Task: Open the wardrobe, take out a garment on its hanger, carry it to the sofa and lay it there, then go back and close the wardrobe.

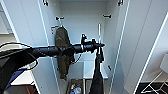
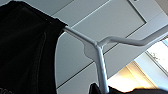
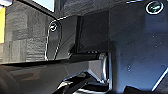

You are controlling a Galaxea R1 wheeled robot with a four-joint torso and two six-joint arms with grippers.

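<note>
The wardrobe [image 1: 82, 22] stands open, with both white doors swung wide to the sides. Inside it, an olive-brown jacket [image 1: 62, 50] hangs against the back wall on the left part, reaching down toward the lower shelf. At the bottom of the wardrobe there is a brown box [image 1: 75, 87] with some small colourful items in it; what they are I cannot tell.

The left arm comes in from the left and reaches across the opening. Its claw [image 1: 101, 45] is at the white hanger [image 1: 99, 32], which stands upright as a thin pale bar just above the claw. The black garment [image 1: 97, 75] hangs from this hanger straight down below the claw, in front of the right part of the wardrobe, apart from the jacket. The claw seems to be clamped on the hanger, because the garment hangs from that place and nothing else carries it, but the fingers themselves are not clear.

In the left wrist view the hanger [image 2: 97, 50] shows close, with its white arms spreading from the neck, and the black garment [image 2: 25, 50] covers one shoulder of it. Behind is the white wardrobe door.

The right wrist view shows dark robot parts and grey floor; if the right claw is open or closed, I cannot tell.
</note>
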